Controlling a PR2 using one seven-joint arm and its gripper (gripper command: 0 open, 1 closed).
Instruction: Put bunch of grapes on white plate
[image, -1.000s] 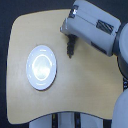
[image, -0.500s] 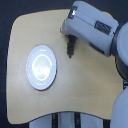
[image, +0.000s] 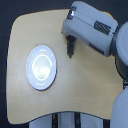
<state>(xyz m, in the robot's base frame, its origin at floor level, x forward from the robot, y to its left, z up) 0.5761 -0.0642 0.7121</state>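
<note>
You see a light wooden table (image: 85, 95) with rounded corners, and it fills most of the exterior view. It is the biggest thing here and its top is plain and pale brown. Next in size is the robot arm (image: 97, 32), a bulky grey and white body which enters from the upper part of the exterior view's right and reaches over the far part of the table. On top of this arm there is a small patch with dark and light grey stripes. After the arm, you find the white plate (image: 42, 67), which lies flat on the table toward the exterior view's left; it is round, with a faint inner ring, and nothing lies on it. The plate is well apart from the arm. Then comes the gripper (image: 69, 49), a dark narrow shape which hangs down from the front end of the arm, between the plate and the arm's body, and points at the table top. The smallest thing is the bunch of grapes (image: 70, 52), a dark elongated cluster at the lower end of the gripper. The picture is blurred there, so you cannot separate the fingers from the fruit, and I cannot tell if the claw is spread, pressed together or pinching the grapes. Also you cannot tell if the bunch touches the table or hangs just above it.
</note>
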